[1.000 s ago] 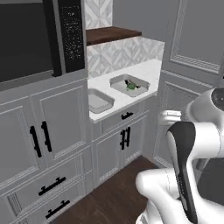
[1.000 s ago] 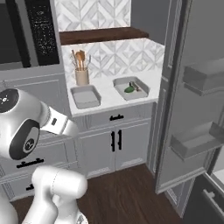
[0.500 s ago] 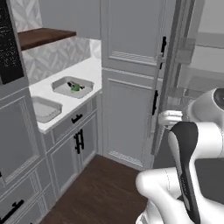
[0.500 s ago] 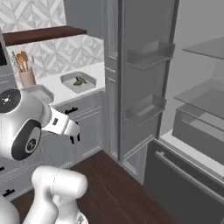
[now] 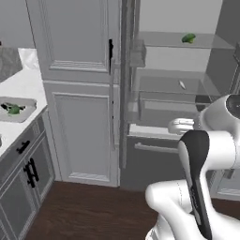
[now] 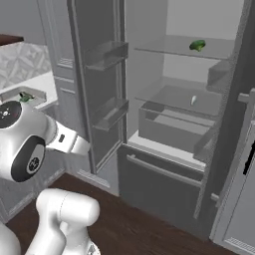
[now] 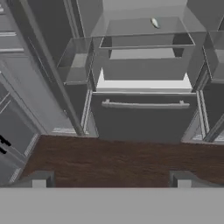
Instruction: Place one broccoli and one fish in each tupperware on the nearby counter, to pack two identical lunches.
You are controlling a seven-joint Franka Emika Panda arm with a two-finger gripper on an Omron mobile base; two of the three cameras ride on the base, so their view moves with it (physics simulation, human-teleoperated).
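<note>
Base has swung right: the whole view shifted, nothing in the scene itself moved. Counter with the tupperware, centred a second ago, now sits at the far left edge in both base views; the second tray has dropped out of frame, and the wooden shelf out of the left base view only. The open fridge, just entering half a second ago, now faces the cameras square on. Newly in sight: a broccoli on the upper glass shelf and a pale fish on the shelf below.
</note>
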